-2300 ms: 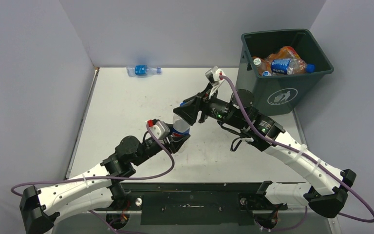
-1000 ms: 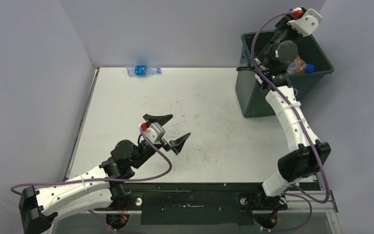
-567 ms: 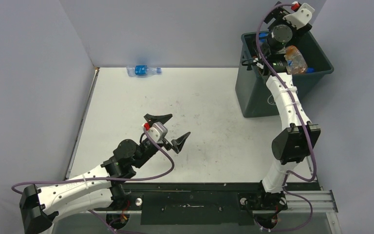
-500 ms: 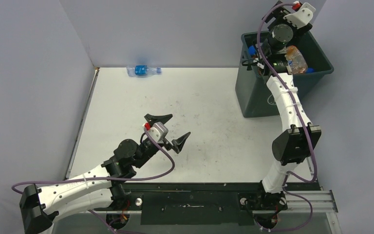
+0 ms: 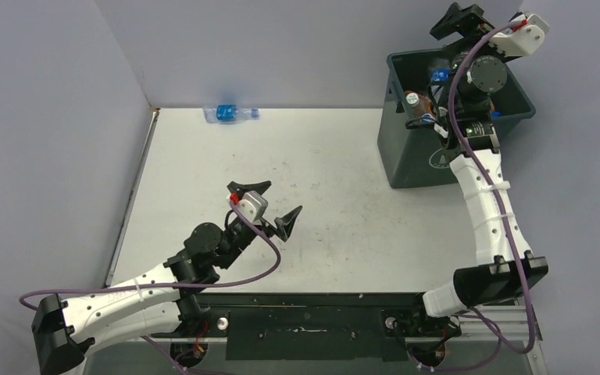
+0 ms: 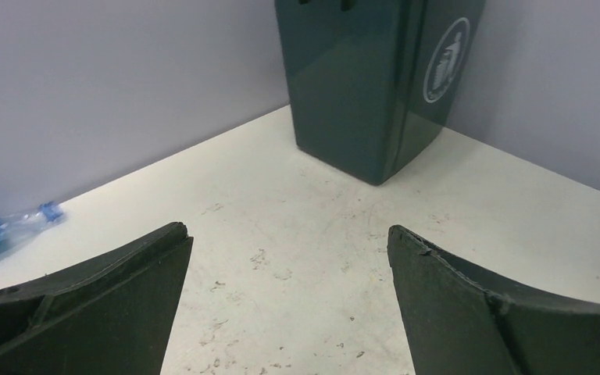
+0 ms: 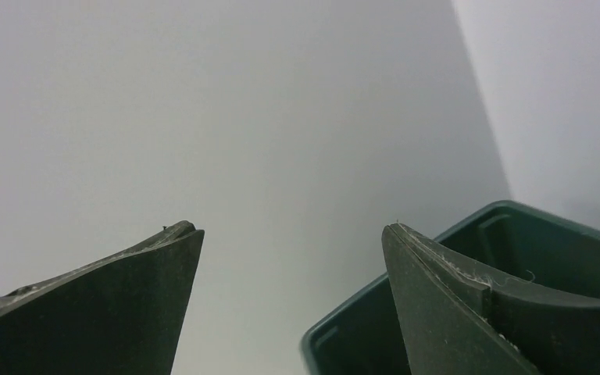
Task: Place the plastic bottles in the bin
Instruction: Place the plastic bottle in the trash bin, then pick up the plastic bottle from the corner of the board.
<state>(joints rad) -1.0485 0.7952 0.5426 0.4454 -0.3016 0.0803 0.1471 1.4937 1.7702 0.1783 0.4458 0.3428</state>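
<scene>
Open tabletop [image 5: 344, 187] stretches ahead of your left gripper [image 5: 280, 198], jaws spread wide, as far as the bin [image 5: 416, 160] in the far right corner. A lone bottle [image 5: 230, 114] lies by the back wall [image 5: 281, 47], far left. Your right arm [image 5: 484, 195] crosses the bin's front, its parted right gripper [image 7: 291, 228] above the rim and the heaped bottles [image 5: 416, 100] inside.

Lighting: bright, even, diffuse. Shadows: faint, soft-edged, on the scuffed white tabletop [image 5: 344, 180]. Focus: sharp in the top external view, soft on the bin and walls in the right wrist view.
</scene>
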